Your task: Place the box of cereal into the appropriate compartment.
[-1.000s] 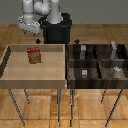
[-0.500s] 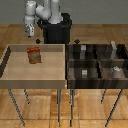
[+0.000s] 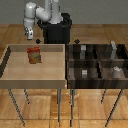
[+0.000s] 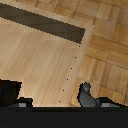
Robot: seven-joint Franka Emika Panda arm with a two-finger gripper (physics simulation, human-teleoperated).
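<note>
Bin [image 3: 70,70] at right, tall-block compartment [image 3: 111,52] upper right. Box of cereal [image 3: 34,55] upright, left of centre in tray [image 3: 10,80], untouched. Likely light, stiff cardboard; pinch the broad faces. Gripper [image 3: 31,36] above, jaws spread, empty.

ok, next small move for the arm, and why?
Probably carry the gripper over the box of cereal, then descend. It hangs above the far edge of the light wooden tray, toward the exterior view's left of the box, holding nothing. The wrist view shows just bare tray floor, the tray's rim and some parquet between the open fingers, so the box isn't lined up yet.
</note>
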